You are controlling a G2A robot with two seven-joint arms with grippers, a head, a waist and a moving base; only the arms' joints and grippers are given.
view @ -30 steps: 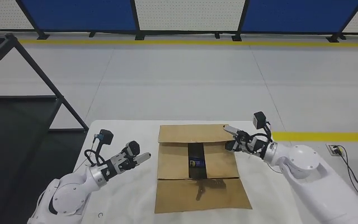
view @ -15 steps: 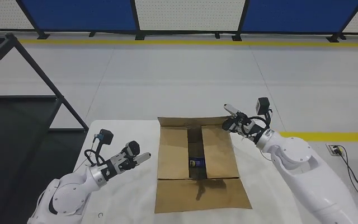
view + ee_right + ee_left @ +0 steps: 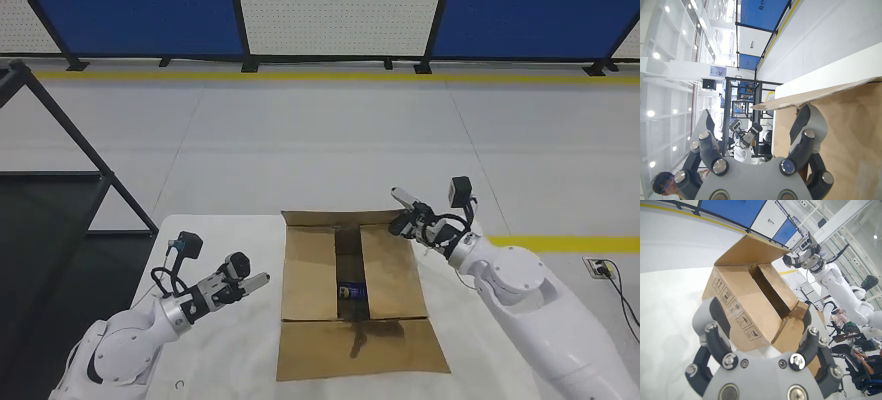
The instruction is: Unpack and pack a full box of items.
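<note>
Top view: one box part open, both grippers empty

We count one brown cardboard box [image 3: 730,298] in the middle of the white table [image 3: 225,250], with four flaps. Its far flap [image 3: 751,251] stands upright by the table's far edge. The near flap [image 3: 360,350] lies flat outward. The two side flaps [image 3: 305,285] fold inward, leaving a narrow gap where one dark item [image 3: 350,291] shows. Bare table lies left of the box, and there the left gripper [image 3: 252,272] hangs apart from the box, its jaws spread wide and holding nothing. The right gripper [image 3: 400,212], also wide open and empty, sits just beside the far flap's right corner.
</note>
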